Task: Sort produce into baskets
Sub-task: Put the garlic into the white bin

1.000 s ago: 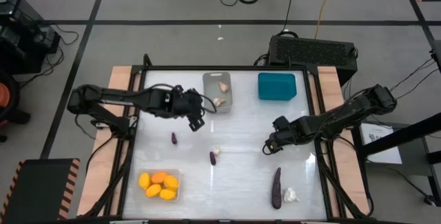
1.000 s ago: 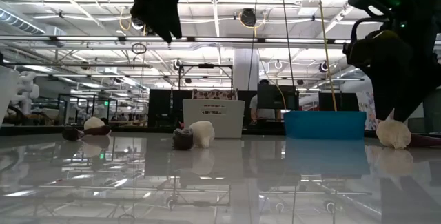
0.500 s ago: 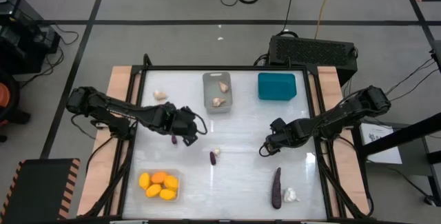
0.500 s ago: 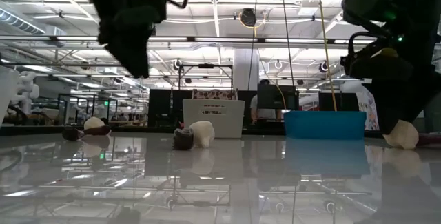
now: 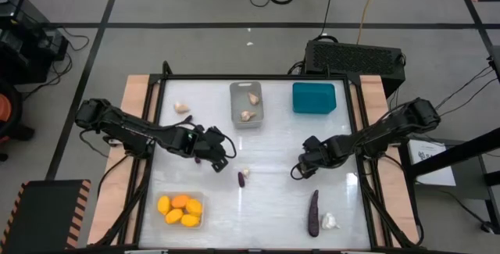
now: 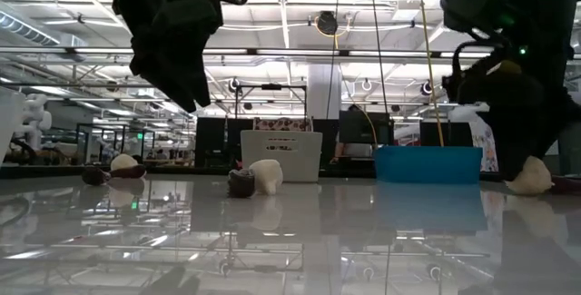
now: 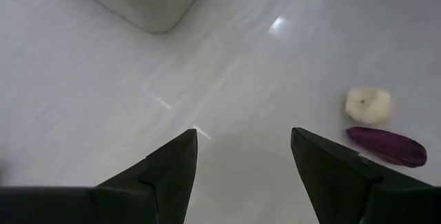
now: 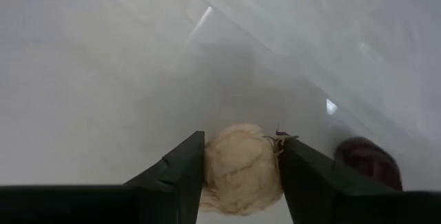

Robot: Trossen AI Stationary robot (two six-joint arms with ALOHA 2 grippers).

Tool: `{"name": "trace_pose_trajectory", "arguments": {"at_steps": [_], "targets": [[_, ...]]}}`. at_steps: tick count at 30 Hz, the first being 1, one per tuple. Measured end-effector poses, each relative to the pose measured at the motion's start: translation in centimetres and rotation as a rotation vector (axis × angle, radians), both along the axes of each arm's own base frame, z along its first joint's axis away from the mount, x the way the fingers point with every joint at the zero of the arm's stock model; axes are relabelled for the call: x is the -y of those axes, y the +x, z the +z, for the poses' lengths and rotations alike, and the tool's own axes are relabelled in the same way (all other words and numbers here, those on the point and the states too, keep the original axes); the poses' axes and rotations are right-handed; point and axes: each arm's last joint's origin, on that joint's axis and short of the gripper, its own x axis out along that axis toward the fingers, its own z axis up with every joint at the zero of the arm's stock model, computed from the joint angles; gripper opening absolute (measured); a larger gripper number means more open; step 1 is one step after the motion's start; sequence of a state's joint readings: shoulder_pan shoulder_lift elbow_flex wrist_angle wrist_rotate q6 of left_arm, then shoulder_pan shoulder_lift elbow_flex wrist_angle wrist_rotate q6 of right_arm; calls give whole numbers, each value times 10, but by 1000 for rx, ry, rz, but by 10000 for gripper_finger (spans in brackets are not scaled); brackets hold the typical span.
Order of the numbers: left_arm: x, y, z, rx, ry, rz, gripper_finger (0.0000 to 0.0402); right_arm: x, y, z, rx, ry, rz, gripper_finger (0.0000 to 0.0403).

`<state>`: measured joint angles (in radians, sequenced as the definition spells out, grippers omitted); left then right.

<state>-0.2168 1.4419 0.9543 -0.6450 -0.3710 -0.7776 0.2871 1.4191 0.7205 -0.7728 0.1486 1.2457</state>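
My right gripper is over the table's right middle, low, and shut on a whitish garlic bulb. My left gripper is open and empty above the table's left middle. Beyond it a small purple eggplant and a garlic bulb lie side by side on the table. They also show in the left wrist view as the eggplant and the bulb. A long eggplant and a bulb lie near right. Another bulb lies far left. My right gripper pinches the garlic bulb by its two opposite sides between its two fingers. The bulb fills the gap between the fingers and sits on the table.
A grey bin at the far middle holds two bulbs. A teal bin stands to its right. A clear bin at the near left holds yellow and orange fruits. A black perforated box stands beyond the far edge.
My left gripper has gone from beside the grey bin toward the table's near edge and a little left, and it now covers the small eggplant that lay at the left middle. My right gripper has sunk slightly.
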Motion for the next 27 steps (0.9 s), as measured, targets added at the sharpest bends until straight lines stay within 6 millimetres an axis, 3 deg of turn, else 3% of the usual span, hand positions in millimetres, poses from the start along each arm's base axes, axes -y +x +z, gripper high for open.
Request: {"name": "trace_pose_trajectory", "arguments": {"at_steps": [8,12,17,21,27], "targets": [[5,0,1,13,4,-22,242,10,34,43,184,-39,62,149],[11,1,1,32,-1,-35,242,27,61,72,374,-128,116,150],[21,5,5,113,-21,-64,242,64,91,103,643,-260,119,150],[31,6,7,147,-30,-104,242,95,109,108,732,-350,94,150],[44,0,7,136,-15,-150,242,132,136,98,697,-392,82,150]]}}
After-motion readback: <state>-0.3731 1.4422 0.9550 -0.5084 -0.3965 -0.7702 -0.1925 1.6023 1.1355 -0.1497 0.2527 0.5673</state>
